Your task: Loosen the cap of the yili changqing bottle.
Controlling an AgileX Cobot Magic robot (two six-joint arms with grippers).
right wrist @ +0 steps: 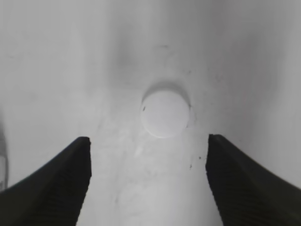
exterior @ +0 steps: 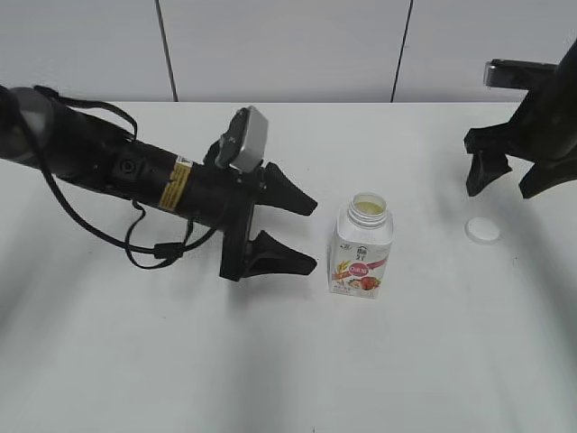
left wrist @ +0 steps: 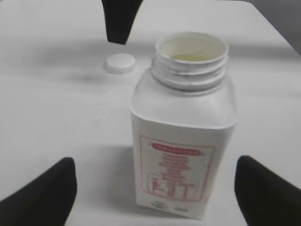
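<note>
From the exterior camera we've got the yili changqing bottle standing upright on the white table, neck open, with something pale yellowish visible inside the mouth. The cap is off and lying flat on the table, well to the right of the bottle. The left gripper sits just left of the bottle, jaws spread wide and pointing at it, not touching it. The right gripper hangs just above and behind the cap, also spread, holding nothing.

Left wrist camera: the bottle fills the middle of the shot, between the two black fingertips at the bottom corners, with a clear gap on both sides, so the left gripper is spread and not gripping. We can see the threaded neck and a pale liquid down inside. The label side facing us has pink-red print, too blurry to read. The cap lies behind the bottle to its left, and one dark finger of the other gripper hangs just above it.

Right wrist camera: the cap lies top up on the table, ahead of the right gripper and roughly centred between its two spread fingers, apart from both. Nothing stands between the cap and the fingers.
</note>
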